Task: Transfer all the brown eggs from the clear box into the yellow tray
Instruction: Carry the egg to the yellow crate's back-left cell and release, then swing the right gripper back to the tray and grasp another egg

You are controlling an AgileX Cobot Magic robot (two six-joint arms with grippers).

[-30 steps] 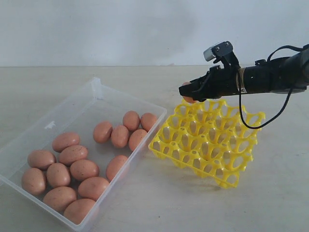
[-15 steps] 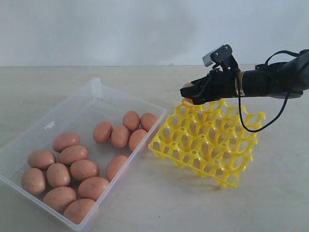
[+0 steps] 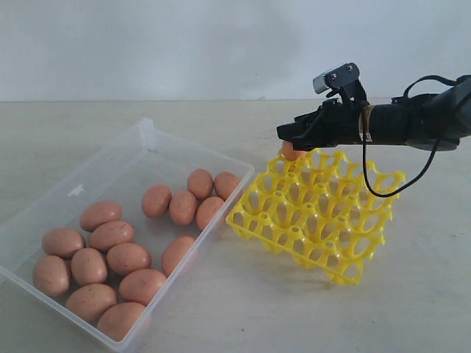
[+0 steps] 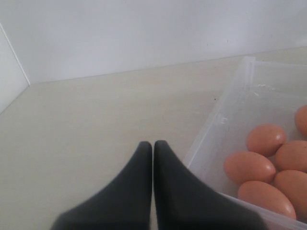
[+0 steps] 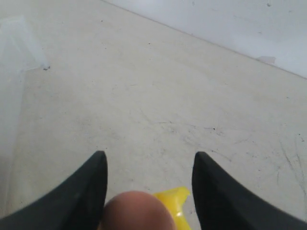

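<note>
Several brown eggs point(image 3: 125, 257) lie in the clear box point(image 3: 147, 132) on the left. To its right stands the yellow tray point(image 3: 324, 220), tilted. My right gripper point(image 3: 288, 134) hovers over the tray's far left corner, just above one brown egg point(image 3: 292, 154) resting in that corner cup. In the right wrist view the right gripper point(image 5: 149, 160) is open: the egg point(image 5: 136, 213) lies low beside one finger, and the tray's yellow edge point(image 5: 175, 199) shows in the gap to the other. My left gripper point(image 4: 153, 143) is shut and empty beside the box wall point(image 4: 225, 120).
A pale wall runs behind the beige tabletop point(image 3: 243, 309). A black cable point(image 3: 375, 187) hangs from the right arm over the tray's far side. The box's eggs point(image 4: 249, 165) lie close to my left gripper.
The right gripper has lifted slightly off the tray's far corner, its jaws a little wider. The egg now shows below the fingers, in the corner cup.
</note>
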